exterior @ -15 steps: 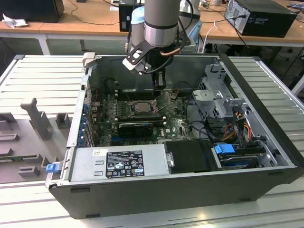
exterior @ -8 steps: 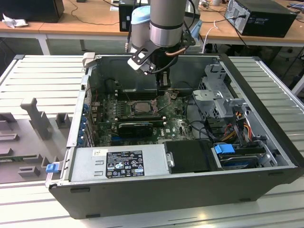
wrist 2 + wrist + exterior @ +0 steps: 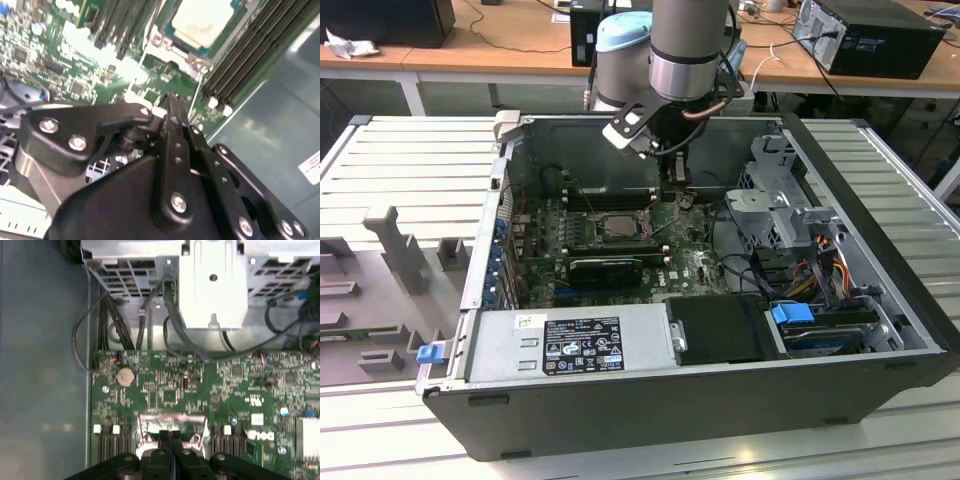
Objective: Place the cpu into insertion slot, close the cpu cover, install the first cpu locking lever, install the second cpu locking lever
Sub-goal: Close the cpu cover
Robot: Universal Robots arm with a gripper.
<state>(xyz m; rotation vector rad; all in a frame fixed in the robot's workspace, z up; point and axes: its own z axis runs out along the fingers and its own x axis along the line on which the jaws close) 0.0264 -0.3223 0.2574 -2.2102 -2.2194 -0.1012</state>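
The cpu (image 3: 205, 20) shows its pale silver face and lies flat in the insertion slot (image 3: 615, 228) on the green board. A silver frame, the cpu cover (image 3: 192, 59), runs along the chip's edge; I cannot tell whether it is fully down. A thin wire lever (image 3: 195, 95) stands beside the socket's corner. My gripper (image 3: 677, 195) hangs inside the case, just to the exterior view's right of the socket. Its black fingers (image 3: 170, 439) are pressed together with nothing between them, the tips near the socket's silver rim (image 3: 150, 421). The gripper (image 3: 171, 107) tip sits close to the cover's end.
Long black memory slots (image 3: 250, 55) flank the socket. A black expansion card (image 3: 605, 268) lies in front of it. Cables (image 3: 167, 305) run to a metal drive cage (image 3: 775, 205) at the exterior view's right. The case walls (image 3: 505, 170) enclose the board.
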